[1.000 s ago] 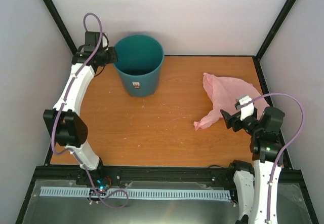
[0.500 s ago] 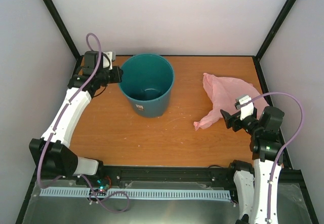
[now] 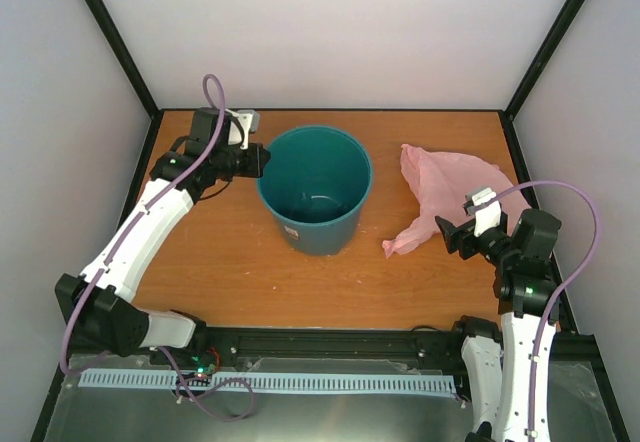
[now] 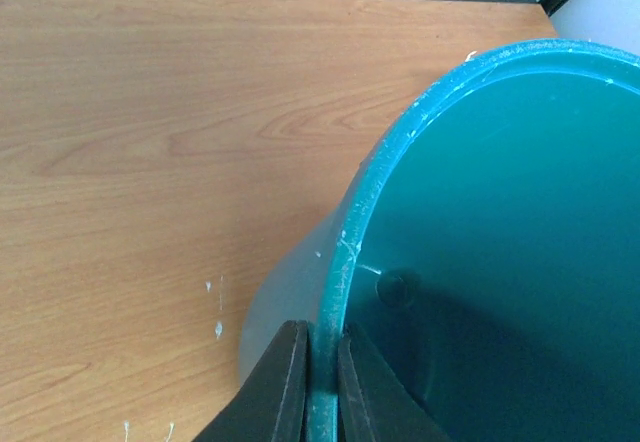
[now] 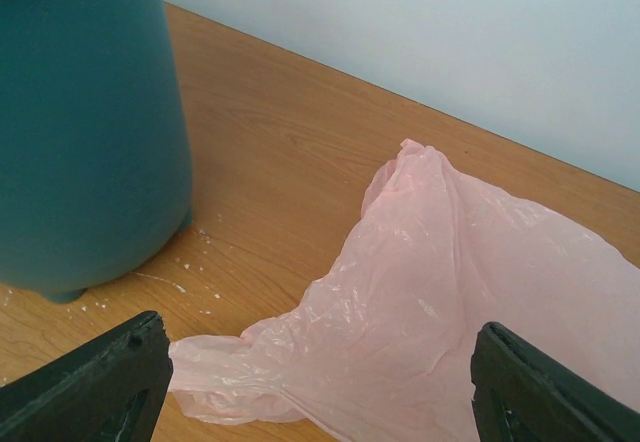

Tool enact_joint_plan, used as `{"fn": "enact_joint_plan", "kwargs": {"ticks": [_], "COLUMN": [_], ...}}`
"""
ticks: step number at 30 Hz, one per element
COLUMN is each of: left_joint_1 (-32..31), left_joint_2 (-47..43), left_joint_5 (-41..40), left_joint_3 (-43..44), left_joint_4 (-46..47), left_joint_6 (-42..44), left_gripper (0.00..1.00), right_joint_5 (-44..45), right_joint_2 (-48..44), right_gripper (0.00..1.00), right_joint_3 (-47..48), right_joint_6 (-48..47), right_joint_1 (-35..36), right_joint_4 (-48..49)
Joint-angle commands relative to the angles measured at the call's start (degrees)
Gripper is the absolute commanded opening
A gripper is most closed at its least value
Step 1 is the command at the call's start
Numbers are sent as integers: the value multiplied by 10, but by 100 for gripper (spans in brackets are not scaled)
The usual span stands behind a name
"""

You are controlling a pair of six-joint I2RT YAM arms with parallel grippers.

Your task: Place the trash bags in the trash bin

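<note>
- Left gripper (image 4: 320, 340) has its fingers pressed onto the bin (image 3: 318, 238) rim, one inside and one outside, on the bin's left side.
- Bin stands mid-table, a bit toward the far side, mouth up. Nothing is seen inside. White label (image 3: 289, 230) is on its near wall.
- Bag (image 3: 452, 184) lies crumpled on the table (image 3: 210, 262) at right, near the bin but not touching. Its thin tail points near-left toward the bin.
- Right gripper (image 3: 452, 234) has its fingers spread wide and holds nothing. It hovers high at the bag's near edge.
- Likely step: left arm places the bin beside the bag. To do it well, grip the thin rim firmly, hold the bin level so it neither tips nor slips out, and stop short of the bag's tail.
- The next move probably needs the right gripper to pinch a bunched fold, not flat sheet. The film looks thin and may slip.
- Around: white specks on the wood by the bin base, purple cables on both arms, pale walls left, right and far.
- In the way: only bare wood between bin and bag. The tail could get trapped under the bin base if the bin is pushed right.
</note>
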Motion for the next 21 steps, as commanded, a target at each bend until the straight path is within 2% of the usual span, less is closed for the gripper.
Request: {"fn": "enact_joint_plan", "kwargs": {"ticks": [1, 8, 14, 18, 21], "left_joint_1": [-3, -5, -6, -6, -6], "left_joint_2": [-13, -1, 14, 16, 7], "left_joint_5": [7, 51, 34, 30, -3], "left_joint_3": [37, 15, 10, 15, 28], "left_joint_4": [-42, -28, -19, -19, -27], "left_joint_6": [-9, -9, -2, 2, -7], "left_gripper": [3, 3, 11, 24, 42], "right_joint_5": [2, 0, 0, -1, -3], "right_joint_2": [-2, -4, -4, -4, -4], "right_gripper": [82, 82, 82, 82, 82], "right_joint_3": [-6, -6, -6, -6, -6], "right_joint_6": [2, 1, 1, 0, -1], "right_joint_1": [2, 2, 2, 2, 2], "right_joint_4": [4, 3, 3, 3, 2]}}
